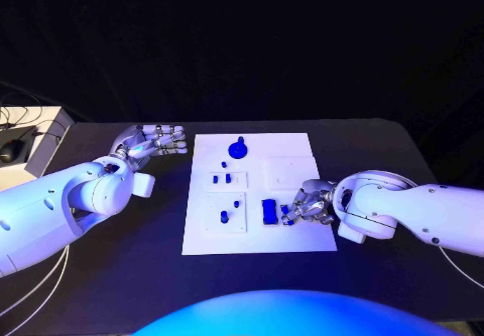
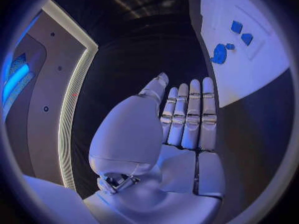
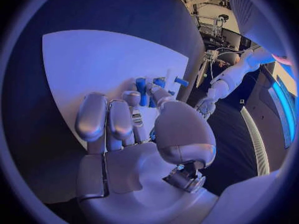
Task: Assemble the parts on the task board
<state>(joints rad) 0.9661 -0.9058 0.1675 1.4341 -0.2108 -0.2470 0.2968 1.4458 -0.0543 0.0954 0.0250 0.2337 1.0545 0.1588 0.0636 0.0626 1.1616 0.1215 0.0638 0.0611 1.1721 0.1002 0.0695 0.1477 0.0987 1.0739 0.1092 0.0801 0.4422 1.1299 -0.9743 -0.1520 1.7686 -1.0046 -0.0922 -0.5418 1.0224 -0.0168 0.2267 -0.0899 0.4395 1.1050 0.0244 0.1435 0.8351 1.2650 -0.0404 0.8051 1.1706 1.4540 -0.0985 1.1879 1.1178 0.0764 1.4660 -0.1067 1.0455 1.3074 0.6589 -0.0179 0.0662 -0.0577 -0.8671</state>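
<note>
The robot's right hand [image 1: 305, 205] is working at the right edge of the flat white rectangular task board [image 1: 292, 150], toward its near corner. Its fingers are curling in around a small blue plastic part [image 1: 287, 220], which seems pinched at the fingertips, just beside a larger dark blue rectangular block [image 1: 269, 212] standing on the board. In the right wrist view the fingertips [image 3: 138, 98] are crowding that blue cluster [image 3: 144, 86] closely, so I cannot tell exactly how the small piece is sitting in the grip.

The left hand [image 1: 153, 143] is hovering flat over the black table off the board's far left corner, fingers straight and side by side, holding nothing.

A round blue disc-shaped part [image 1: 237, 149] is lying near the board's far edge, and small blue pegs [image 1: 222, 179] are standing in the middle.

To my eye this is a seating step. It is going to want the piece held upright, lined up over its slot before pressing, with the fingers kept from nudging the neighbouring block.
</note>
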